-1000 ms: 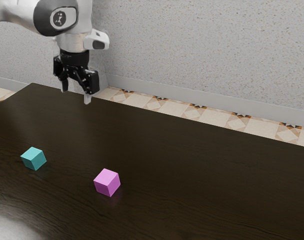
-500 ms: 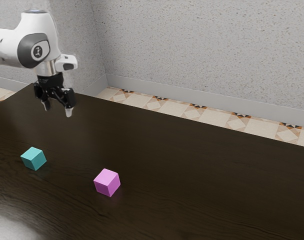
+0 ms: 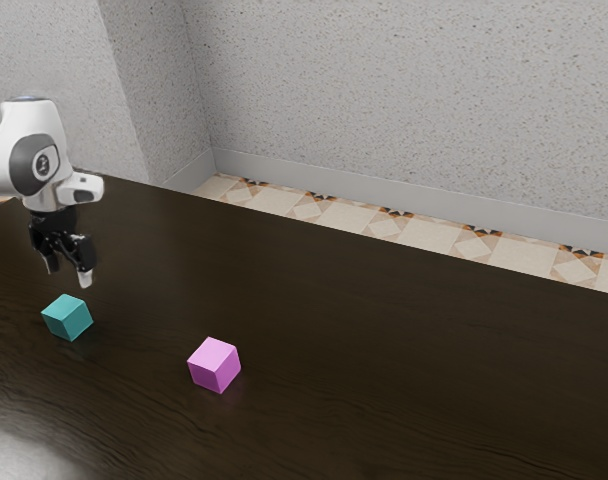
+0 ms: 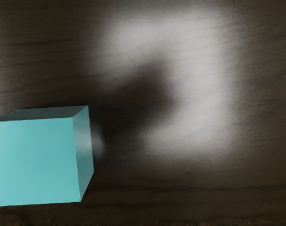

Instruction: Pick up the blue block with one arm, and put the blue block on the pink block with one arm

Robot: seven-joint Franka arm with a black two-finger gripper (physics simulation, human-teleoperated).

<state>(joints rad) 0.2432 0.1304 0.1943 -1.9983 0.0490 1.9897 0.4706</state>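
The blue block (image 3: 66, 316), teal in shade, rests on the dark wooden table (image 3: 384, 330) near the exterior view's left edge. My gripper (image 3: 68, 276) hangs open just above and slightly behind it, nothing between the fingers. The pink block (image 3: 214, 364) sits on the table to the right of the blue block and nearer the front. In the wrist view the blue block (image 4: 39, 157) lies close under my hand, off to one side, with the hand's shadow on the wood beside it.
A grey textured wall (image 3: 404, 90) and a patterned tile floor (image 3: 404, 225) lie beyond the table's far edge. A wall corner stands behind the arm at the upper left.
My arm has swung toward the exterior view's left and come down, from high above the table's far edge to just over the blue block. Both blocks stayed put.
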